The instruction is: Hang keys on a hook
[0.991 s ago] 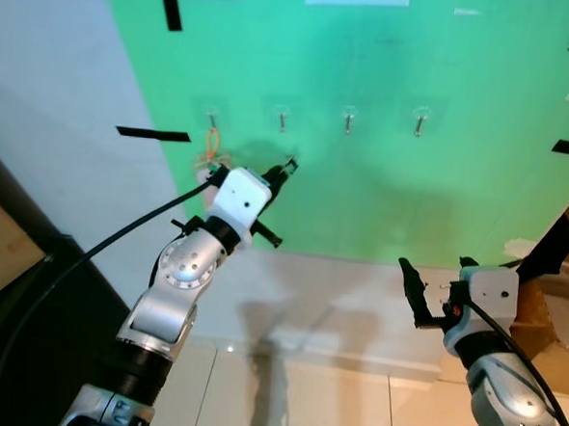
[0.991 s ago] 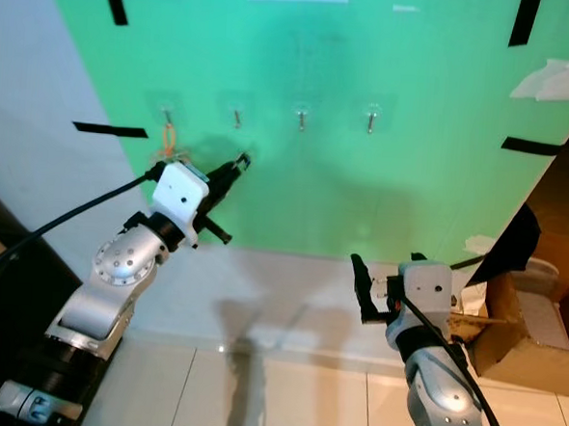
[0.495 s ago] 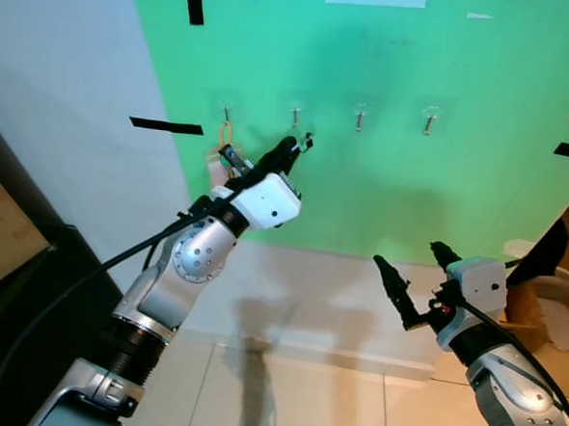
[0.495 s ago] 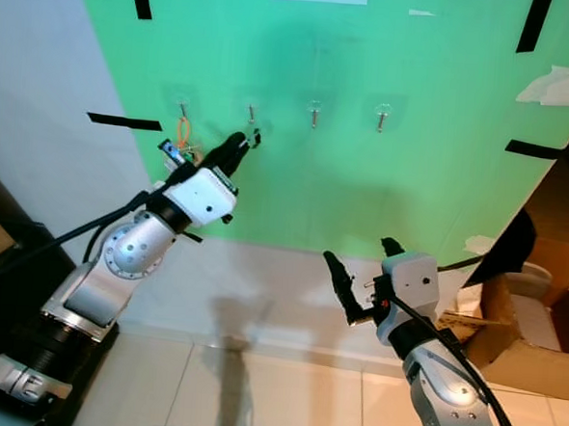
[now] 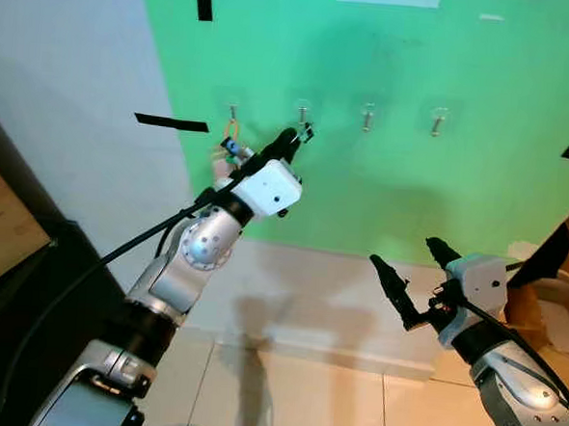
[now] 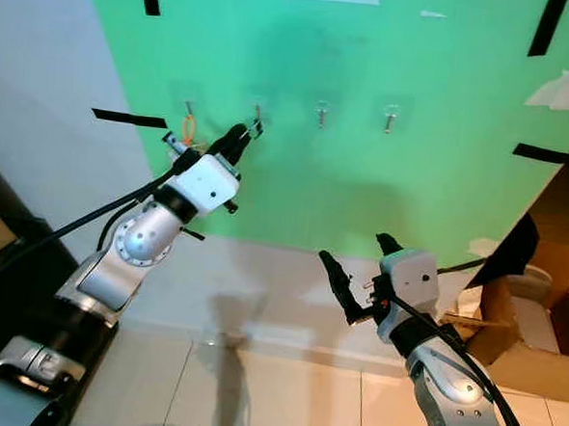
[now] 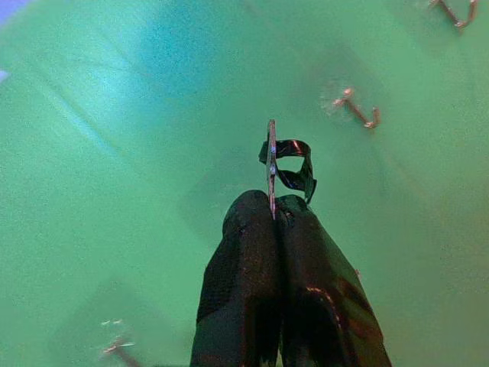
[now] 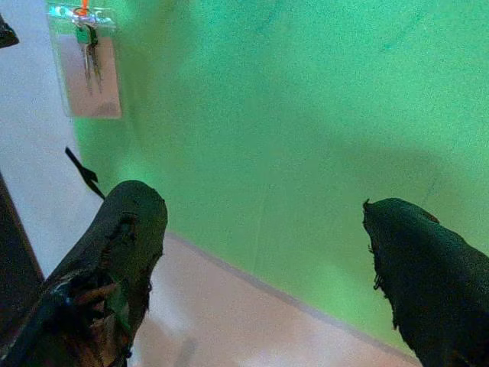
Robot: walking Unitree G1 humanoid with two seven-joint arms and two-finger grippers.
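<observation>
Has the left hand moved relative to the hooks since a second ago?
Yes. The left hand has risen from below the second hook to right beside it.

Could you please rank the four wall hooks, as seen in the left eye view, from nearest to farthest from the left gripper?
1. Second hook, just above the left gripper.
2. First hook, to its left, with an orange ring.
3. Third hook, to its right; close to the first, hard to call.
4. Fourth hook, far right.
</observation>
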